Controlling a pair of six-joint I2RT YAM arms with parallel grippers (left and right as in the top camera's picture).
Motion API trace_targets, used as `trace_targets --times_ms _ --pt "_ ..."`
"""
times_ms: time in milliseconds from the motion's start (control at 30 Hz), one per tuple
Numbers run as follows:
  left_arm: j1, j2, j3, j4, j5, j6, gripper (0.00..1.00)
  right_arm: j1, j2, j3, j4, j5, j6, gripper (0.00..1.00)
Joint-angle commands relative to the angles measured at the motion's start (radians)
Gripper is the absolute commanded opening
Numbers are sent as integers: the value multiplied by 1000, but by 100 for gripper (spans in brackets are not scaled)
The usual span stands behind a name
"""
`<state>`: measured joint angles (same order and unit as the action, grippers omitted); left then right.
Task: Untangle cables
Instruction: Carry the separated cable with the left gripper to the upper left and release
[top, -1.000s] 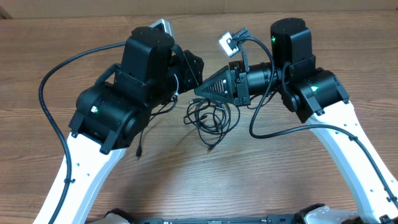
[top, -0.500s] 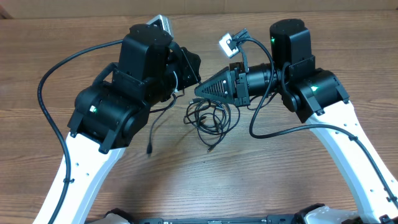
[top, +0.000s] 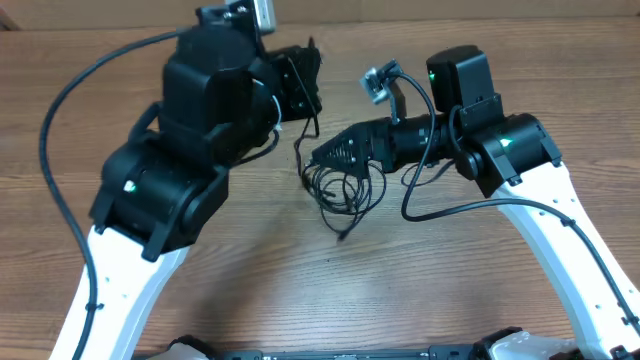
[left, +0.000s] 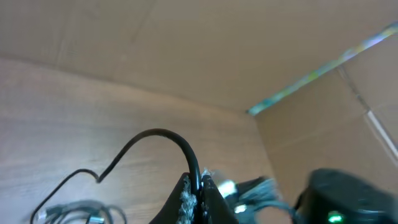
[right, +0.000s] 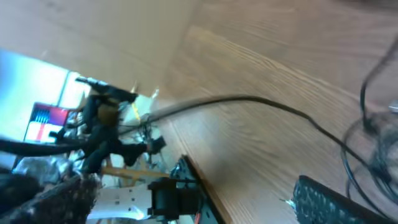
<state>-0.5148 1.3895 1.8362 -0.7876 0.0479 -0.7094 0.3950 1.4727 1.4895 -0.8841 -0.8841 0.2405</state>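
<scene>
Overhead, the cables (top: 340, 188) lie tangled mid-bench (top: 450, 290) at the tip of the right end effector (top: 325, 155); one strand (top: 303, 140) rises to the left end effector (top: 300, 88). In the left wrist view, its fingers (left: 184, 202) are clamped together on that strand. In the right wrist view, the right end effector's fingers (right: 323, 196) stand wide apart, holding nothing.

Matt wood-grain table (top: 300, 290); smooth black plastic-sheathed cables (top: 340, 190); plain matt cardboard wall (left: 155, 43).

Left pincer (left: 194, 198) clamped closed, right pincer (top: 318, 157) spread wide, both arms reaching inward
</scene>
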Motion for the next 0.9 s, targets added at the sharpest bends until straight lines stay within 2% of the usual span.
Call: trace_targets --times_ms 0,233,300,433,667,867 --pt "6 -27 79 57 -22 37 4 3 -23 4 -36 118 -1 100" --pt "6 -27 209 240 -22 62 4 3 -23 4 -97 162 -2 100" --pt "6 -27 240 274 -25 86 4 3 -23 4 -113 226 -1 100" --pt "5 -27 248 309 -21 56 4 3 -18 4 -134 335 0 100" --pt "5 -22 247 344 -59 33 4 3 71 3 -163 335 48 100" --pt "20 91 247 356 -265 83 4 3 80 3 -189 333 48 100"
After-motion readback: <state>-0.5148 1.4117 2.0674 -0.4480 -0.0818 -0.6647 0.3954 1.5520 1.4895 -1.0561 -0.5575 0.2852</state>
